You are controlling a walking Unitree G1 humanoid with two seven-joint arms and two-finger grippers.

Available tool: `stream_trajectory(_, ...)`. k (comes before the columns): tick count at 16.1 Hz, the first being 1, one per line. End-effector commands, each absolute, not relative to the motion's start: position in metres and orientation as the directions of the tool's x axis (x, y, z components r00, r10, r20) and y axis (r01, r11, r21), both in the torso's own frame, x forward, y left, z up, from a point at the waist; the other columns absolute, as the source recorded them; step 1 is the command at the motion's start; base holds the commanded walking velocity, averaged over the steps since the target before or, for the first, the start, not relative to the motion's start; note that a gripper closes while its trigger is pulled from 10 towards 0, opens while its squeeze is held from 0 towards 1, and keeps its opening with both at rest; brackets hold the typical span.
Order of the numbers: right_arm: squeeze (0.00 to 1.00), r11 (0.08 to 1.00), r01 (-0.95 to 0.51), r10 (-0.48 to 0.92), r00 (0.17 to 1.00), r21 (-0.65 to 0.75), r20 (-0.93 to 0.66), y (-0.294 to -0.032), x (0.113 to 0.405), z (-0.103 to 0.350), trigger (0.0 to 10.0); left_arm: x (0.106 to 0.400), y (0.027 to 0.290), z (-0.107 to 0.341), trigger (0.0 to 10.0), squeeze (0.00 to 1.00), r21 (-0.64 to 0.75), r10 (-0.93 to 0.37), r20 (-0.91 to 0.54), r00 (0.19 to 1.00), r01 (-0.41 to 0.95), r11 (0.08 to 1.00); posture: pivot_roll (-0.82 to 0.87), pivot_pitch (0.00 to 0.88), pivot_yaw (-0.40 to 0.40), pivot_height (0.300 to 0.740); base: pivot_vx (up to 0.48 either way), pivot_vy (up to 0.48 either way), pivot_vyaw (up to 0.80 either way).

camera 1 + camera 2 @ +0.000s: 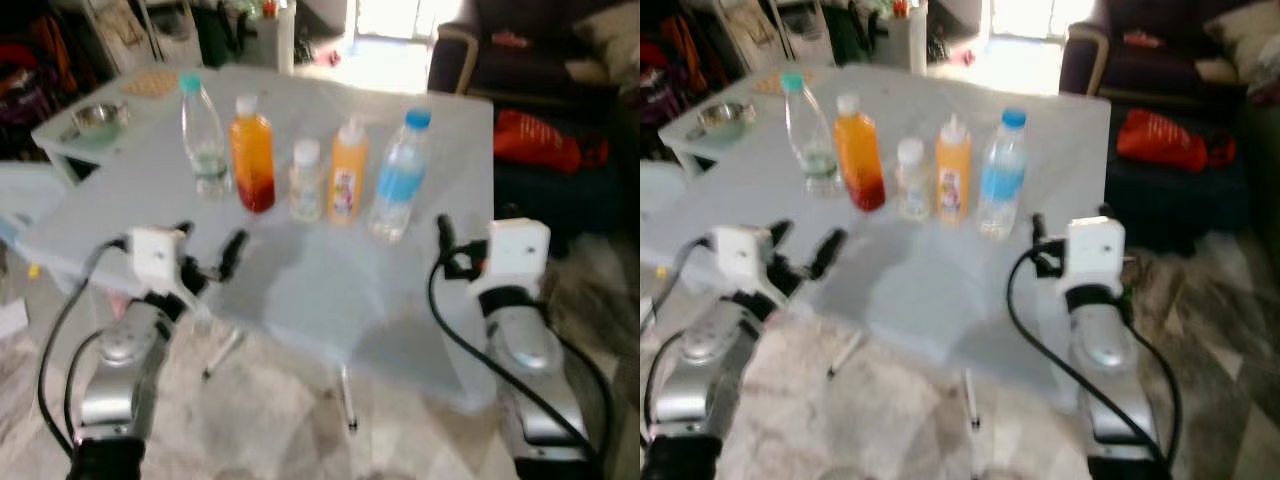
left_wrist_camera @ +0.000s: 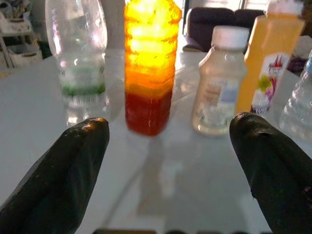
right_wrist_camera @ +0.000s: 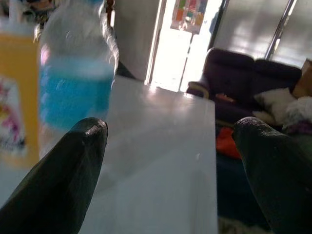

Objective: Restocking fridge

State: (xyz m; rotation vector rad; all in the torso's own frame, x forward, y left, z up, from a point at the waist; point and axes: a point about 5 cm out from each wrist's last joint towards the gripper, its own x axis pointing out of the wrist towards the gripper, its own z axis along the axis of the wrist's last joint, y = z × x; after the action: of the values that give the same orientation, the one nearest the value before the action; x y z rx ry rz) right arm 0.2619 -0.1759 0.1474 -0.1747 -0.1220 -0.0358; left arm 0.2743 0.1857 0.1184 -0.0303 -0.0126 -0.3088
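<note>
Bottles (image 1: 305, 175) are lined up on table (image 1: 300, 290); left pincer (image 1: 208, 262) and right pincer (image 3: 168, 161) are held open, near edge.

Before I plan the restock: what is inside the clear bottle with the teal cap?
The clear bottle looks nearly empty, with only a little clear liquid at its bottom. Its green label band hides part of the inside, so the exact level stays uncertain.

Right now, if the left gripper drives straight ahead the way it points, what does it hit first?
Probably the orange-and-red juice bottle, which stands nearly centred ahead of the open left gripper; depth is uncertain.
</note>
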Motion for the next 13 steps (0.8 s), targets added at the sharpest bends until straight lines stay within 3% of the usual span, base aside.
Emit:
stream_trajectory(1,0.00,0.988,0.020,0.004,0.989,-0.156,0.149,-0.167,0.262,0.156,10.0,0.273,0.199,0.125,10.0,0.00,-0.006,-0.269,0.025,0.963,0.270,0.963,0.03,0.022,-0.006,0.740,0.341,0.000,0.00)
stream_trajectory(10,0.00,0.988,-0.018,0.035,0.993,-0.152,0.109,-0.159,0.252,0.148,10.0,0.272,0.200,0.127,10.0,0.00,-0.061,-0.285,0.027,0.958,0.286,0.956,0.03,0.016,-0.005,0.740,0.000,0.000,0.00)
stream_trajectory(13,0.00,0.985,-0.096,0.116,0.983,-0.142,0.140,-0.144,0.253,0.157,10.0,0.273,0.199,0.127,10.0,0.00,-0.055,-0.291,0.021,0.956,0.292,0.955,0.02,0.020,0.005,0.740,0.000,0.000,0.00)
